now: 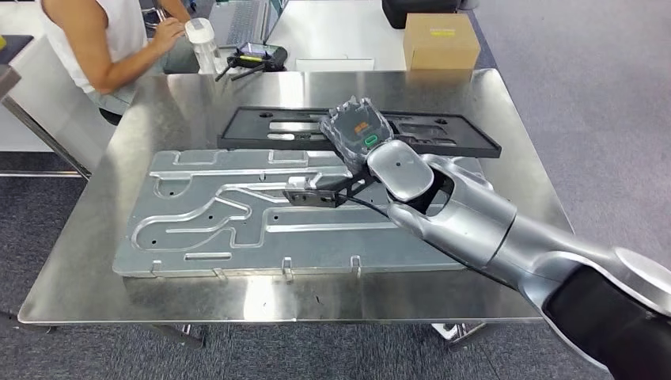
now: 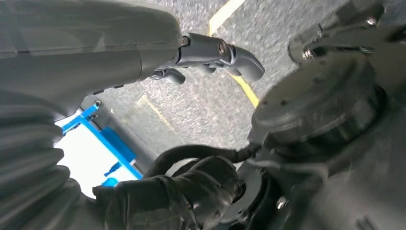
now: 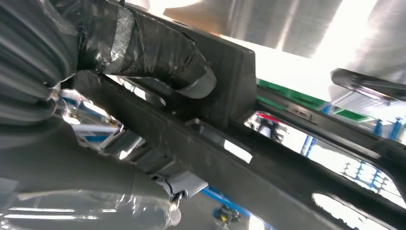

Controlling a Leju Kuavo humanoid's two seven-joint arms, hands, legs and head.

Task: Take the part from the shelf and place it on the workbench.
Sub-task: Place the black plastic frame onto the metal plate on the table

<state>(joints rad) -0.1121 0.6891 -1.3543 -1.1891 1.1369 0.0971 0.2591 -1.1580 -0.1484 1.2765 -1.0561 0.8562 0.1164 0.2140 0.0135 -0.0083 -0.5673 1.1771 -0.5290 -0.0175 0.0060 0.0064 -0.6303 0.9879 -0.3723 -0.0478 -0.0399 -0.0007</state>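
head view: steel workbench (image 1: 95, 269) on grey carpet (image 1: 585, 87); right hand (image 1: 358, 131) fingers (image 3: 158, 52) grip black part (image 1: 261, 127).

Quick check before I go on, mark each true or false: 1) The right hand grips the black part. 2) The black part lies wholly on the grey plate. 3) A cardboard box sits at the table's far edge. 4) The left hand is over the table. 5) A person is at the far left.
1) True: the right hand has its fingers around the black part.
2) False: it lies on the table just beyond the grey plate.
3) True: the box sits there.
4) False: the left hand hangs over the floor.
5) True: a person sits there by a bottle.
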